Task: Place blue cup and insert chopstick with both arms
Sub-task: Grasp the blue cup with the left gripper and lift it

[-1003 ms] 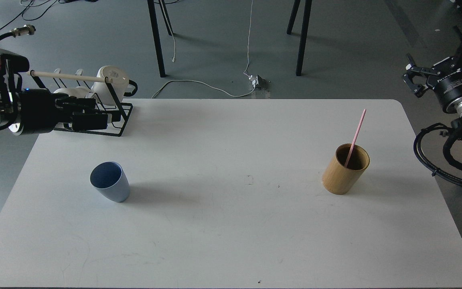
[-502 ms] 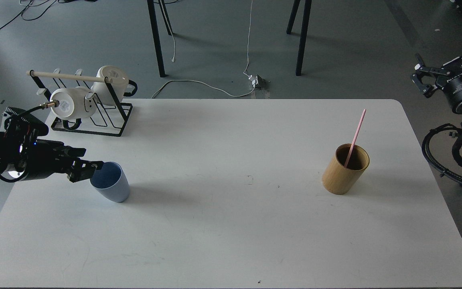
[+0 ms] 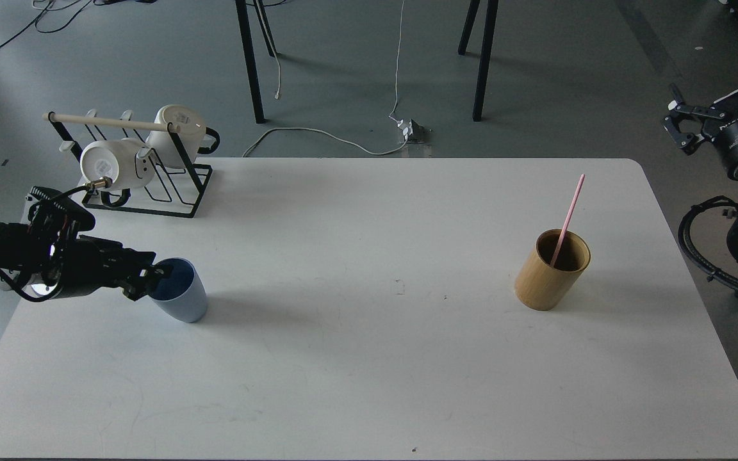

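The blue cup [image 3: 183, 298] stands upright on the white table [image 3: 369, 358] at the left. My left gripper [image 3: 154, 276] reaches in from the left at the cup's near-left rim. Its fingers look parted, and one dark fingertip overlaps the cup's mouth. The pink chopstick [image 3: 568, 214] leans inside a tan bamboo cylinder [image 3: 549, 276] at the table's right. My right gripper [image 3: 678, 123] hangs open and empty beyond the table's right edge, well above and to the right of the cylinder.
A black wire mug rack [image 3: 173, 186] with a pale wooden rod and two white mugs [image 3: 180, 131] stands at the table's back-left corner, just behind my left arm. Chair legs and cables are on the floor beyond the table.
My left arm dropped from beside the mug rack to the cup, and its fingertips have moved right onto the cup's rim. My right gripper drifted slightly right. Cup and chopstick have not moved.
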You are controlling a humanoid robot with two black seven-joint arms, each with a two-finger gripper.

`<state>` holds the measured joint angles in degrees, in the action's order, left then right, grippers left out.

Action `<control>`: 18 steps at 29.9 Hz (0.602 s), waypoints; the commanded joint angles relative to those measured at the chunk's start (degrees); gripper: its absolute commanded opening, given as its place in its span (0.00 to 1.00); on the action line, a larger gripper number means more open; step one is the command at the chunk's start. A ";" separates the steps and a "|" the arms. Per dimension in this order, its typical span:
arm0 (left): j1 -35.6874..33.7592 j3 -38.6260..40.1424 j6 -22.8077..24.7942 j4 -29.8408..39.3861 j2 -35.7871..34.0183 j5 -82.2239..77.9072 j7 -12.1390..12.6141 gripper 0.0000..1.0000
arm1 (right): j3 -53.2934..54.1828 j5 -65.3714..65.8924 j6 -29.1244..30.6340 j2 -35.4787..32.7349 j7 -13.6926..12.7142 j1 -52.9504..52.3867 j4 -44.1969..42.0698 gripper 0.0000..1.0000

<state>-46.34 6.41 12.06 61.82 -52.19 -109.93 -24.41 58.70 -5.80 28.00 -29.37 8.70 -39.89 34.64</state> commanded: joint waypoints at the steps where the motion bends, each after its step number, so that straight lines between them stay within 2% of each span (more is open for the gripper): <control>1: 0.02 0.00 0.07 -0.91 1.39 0.07 0.15 0.30 | 0.01 0.00 0.00 -0.08 0.00 -0.01 -0.10 1.00; 7: 0.02 -0.08 0.34 -1.88 1.74 0.07 0.07 0.07 | 0.01 0.00 0.00 -0.08 0.00 0.08 -0.10 1.00; 14: -0.85 0.18 0.95 -0.83 0.78 0.07 -0.63 0.02 | 0.01 0.09 0.00 -0.08 0.00 -0.01 -0.19 1.00; 16: -3.30 0.36 2.70 -0.74 0.60 0.07 -0.64 0.02 | 0.01 0.00 0.00 -0.08 0.00 -0.01 -0.10 1.00; 18: -8.12 0.36 6.38 0.22 1.12 0.07 -0.64 0.02 | 0.10 0.09 0.00 -0.16 0.00 -0.27 -0.10 1.00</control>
<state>-49.01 6.64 14.36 61.00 -51.44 -109.89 -25.00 58.70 -5.72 28.00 -29.45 8.70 -39.91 34.46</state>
